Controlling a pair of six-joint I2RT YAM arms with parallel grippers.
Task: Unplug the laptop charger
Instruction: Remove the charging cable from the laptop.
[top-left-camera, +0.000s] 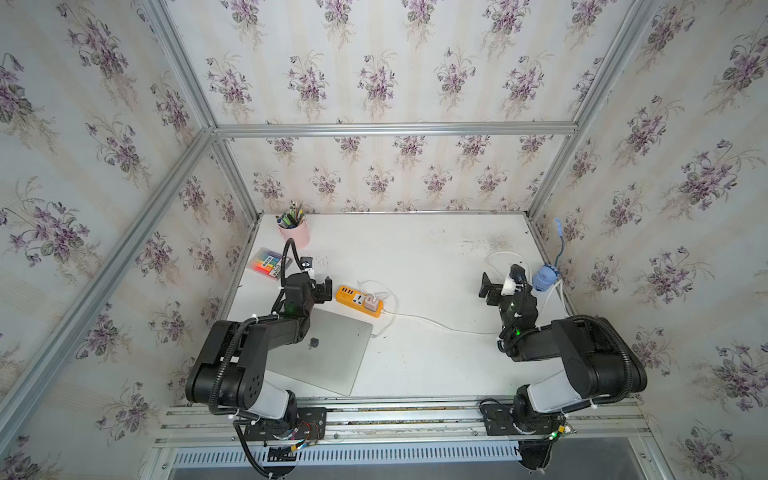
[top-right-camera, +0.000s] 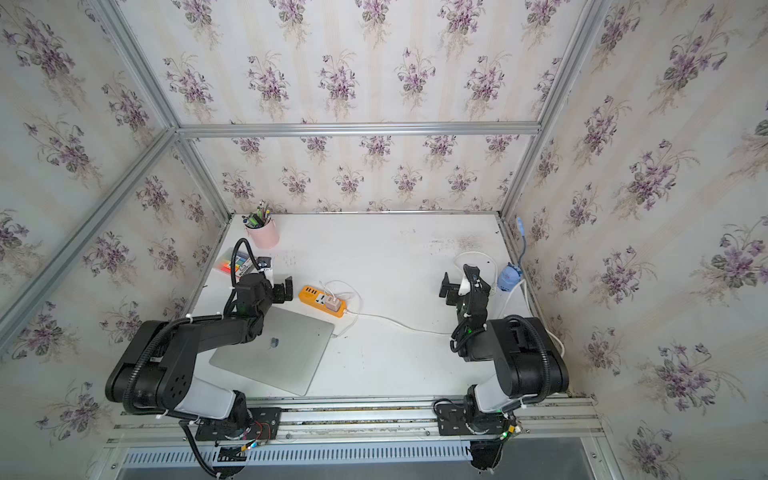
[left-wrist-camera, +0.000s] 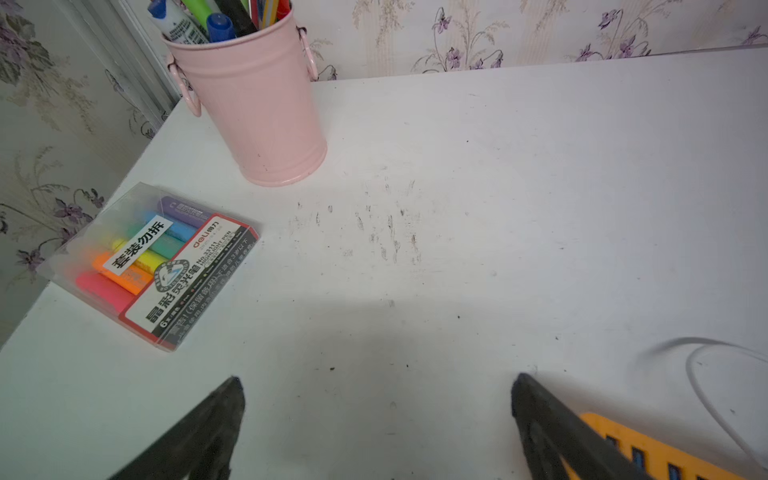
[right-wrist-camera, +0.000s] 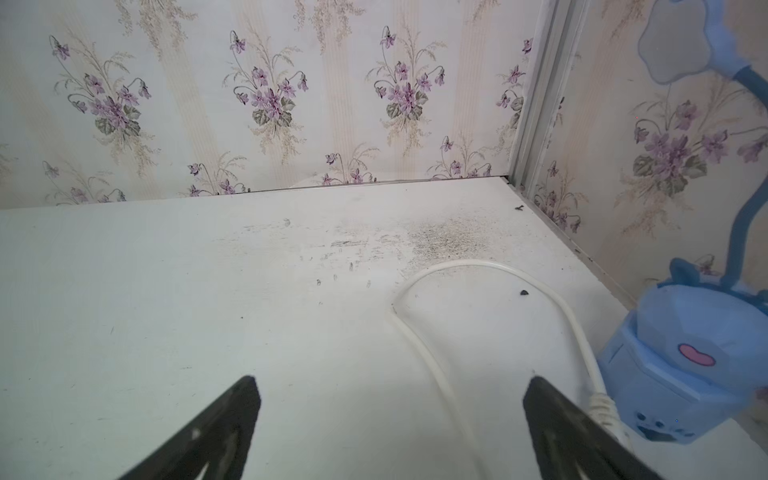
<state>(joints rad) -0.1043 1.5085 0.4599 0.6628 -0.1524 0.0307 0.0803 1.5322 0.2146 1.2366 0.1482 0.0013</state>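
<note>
The laptop charger (top-left-camera: 372, 302) (top-right-camera: 332, 302), a small pinkish-beige cube, sits plugged into the orange power strip (top-left-camera: 358, 299) (top-right-camera: 321, 299) mid-table. Its thin white cable (top-left-camera: 385, 322) loops down to the closed silver laptop (top-left-camera: 332, 361) (top-right-camera: 278, 361). My left gripper (top-left-camera: 323, 287) (top-right-camera: 286, 287) hovers open just left of the strip, above the laptop's far corner. The left wrist view shows the left gripper (left-wrist-camera: 378, 379) with nothing between its fingers and the strip's end (left-wrist-camera: 648, 451) beside one finger. My right gripper (top-left-camera: 484, 284) (top-right-camera: 445, 286) (right-wrist-camera: 392, 379) stands open far to the right, empty.
A pink pen cup (top-left-camera: 296, 233) (left-wrist-camera: 257, 108) and a highlighter pack (top-left-camera: 268, 263) (left-wrist-camera: 158, 266) stand at the back left. A round blue gadget (top-left-camera: 544, 279) (right-wrist-camera: 685, 365) sits by the right wall. The strip's thicker white cord (top-left-camera: 436, 325) (right-wrist-camera: 436, 365) runs rightward across the table.
</note>
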